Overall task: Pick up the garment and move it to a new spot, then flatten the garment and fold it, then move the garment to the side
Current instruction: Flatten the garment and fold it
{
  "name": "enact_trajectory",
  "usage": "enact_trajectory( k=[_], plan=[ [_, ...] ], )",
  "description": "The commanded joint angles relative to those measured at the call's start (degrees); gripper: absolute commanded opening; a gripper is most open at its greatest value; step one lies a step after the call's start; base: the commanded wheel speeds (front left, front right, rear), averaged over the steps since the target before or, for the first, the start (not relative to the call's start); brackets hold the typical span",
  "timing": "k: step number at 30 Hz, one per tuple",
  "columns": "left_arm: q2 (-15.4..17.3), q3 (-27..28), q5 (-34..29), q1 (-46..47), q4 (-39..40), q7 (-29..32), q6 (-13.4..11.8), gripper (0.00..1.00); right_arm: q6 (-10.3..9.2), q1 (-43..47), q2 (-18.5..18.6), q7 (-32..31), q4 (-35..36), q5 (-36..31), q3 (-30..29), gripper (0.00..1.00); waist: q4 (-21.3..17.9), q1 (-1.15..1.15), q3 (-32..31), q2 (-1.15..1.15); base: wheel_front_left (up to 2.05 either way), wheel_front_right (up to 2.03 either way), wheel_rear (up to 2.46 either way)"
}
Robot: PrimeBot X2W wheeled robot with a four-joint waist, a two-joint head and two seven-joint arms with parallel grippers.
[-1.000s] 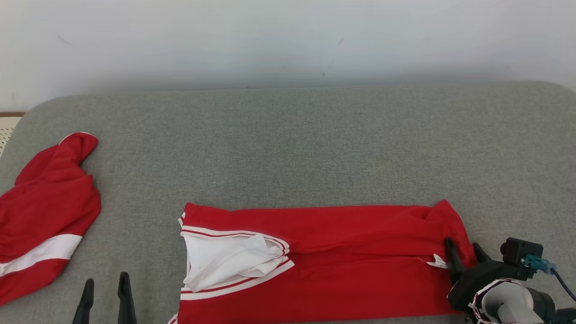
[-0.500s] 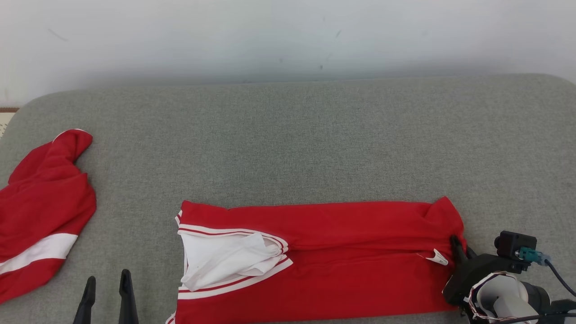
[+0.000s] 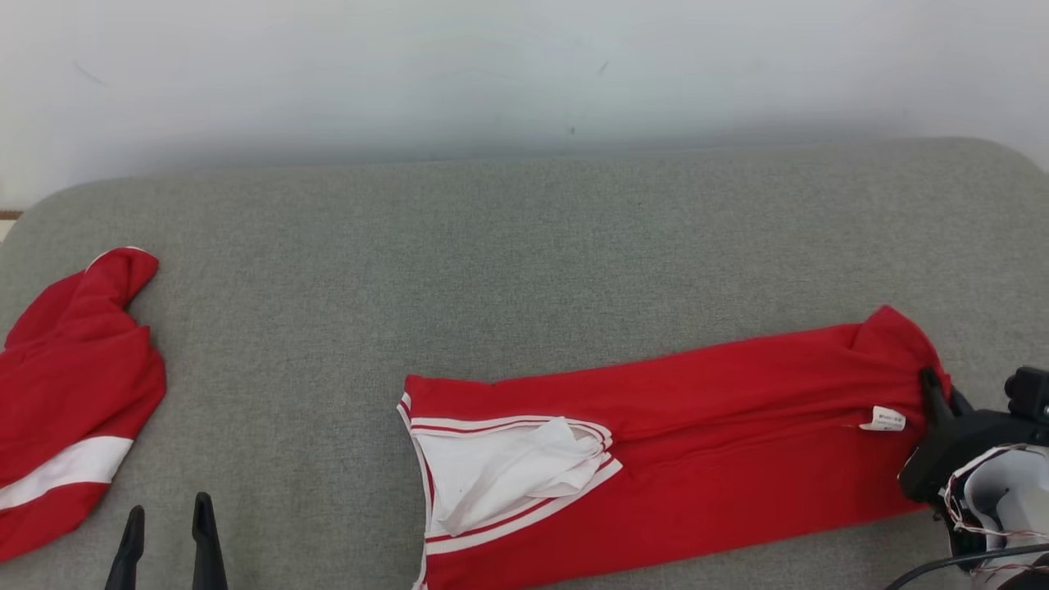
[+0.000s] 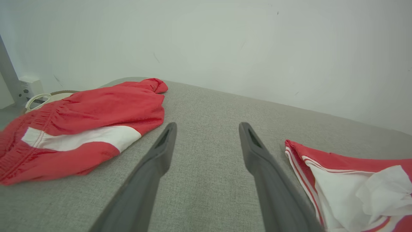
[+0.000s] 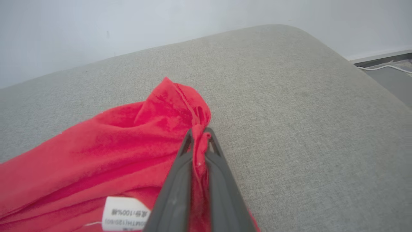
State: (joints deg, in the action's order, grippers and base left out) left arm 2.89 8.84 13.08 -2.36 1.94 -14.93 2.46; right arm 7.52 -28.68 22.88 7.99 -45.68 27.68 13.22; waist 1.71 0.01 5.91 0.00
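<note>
The garment is a folded red piece with white trim, lying long and slanted across the front right of the grey cushion. Its white lining shows at the left end and a care label near the right end. My right gripper is shut on the garment's right edge; in the right wrist view the red cloth is pinched between the fingertips. My left gripper stands open at the lower left, apart from the garment, with nothing between its fingers.
Red shorts with a white band lie bunched at the cushion's left edge. A pale wall runs behind the cushion. The cushion's rounded right end drops off to a floor with a white cable.
My right gripper closed on the garment's right edge and dragged it right and away from me, so the garment now lies slanted. The left gripper stays open.
</note>
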Motion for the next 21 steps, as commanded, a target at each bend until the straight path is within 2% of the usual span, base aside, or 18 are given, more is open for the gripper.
enact_trajectory(
  k=[1,6,15,21],
  plan=[
    [0.00,0.44,-0.65,-0.15,-0.31,-0.16,-0.05,1.00,-0.05,-0.13,0.34,-0.23,0.38,-0.01,0.07,0.00,-0.38,-0.01,-0.55,0.00,0.00,0.00,0.00],
    [0.00,1.60,-2.13,-1.19,-0.89,-0.16,-0.34,1.00,-0.05,1.59,-1.08,-2.79,6.17,5.43,2.20,0.00,-1.27,-0.01,-2.47,0.00,0.00,0.00,0.00],
    [0.00,2.26,-2.34,-2.42,-1.66,-0.16,-0.28,1.00,-0.04,6.68,-1.58,-10.39,23.67,19.31,10.39,0.00,-1.89,-0.01,-5.01,0.00,0.00,0.00,0.00],
    [0.00,2.05,-2.25,-2.35,-2.19,-0.16,-0.04,1.00,-0.04,7.76,-2.10,-13.32,31.23,24.83,14.39,0.00,-1.19,-0.01,-5.54,0.00,0.00,0.00,0.00]
  ],
)
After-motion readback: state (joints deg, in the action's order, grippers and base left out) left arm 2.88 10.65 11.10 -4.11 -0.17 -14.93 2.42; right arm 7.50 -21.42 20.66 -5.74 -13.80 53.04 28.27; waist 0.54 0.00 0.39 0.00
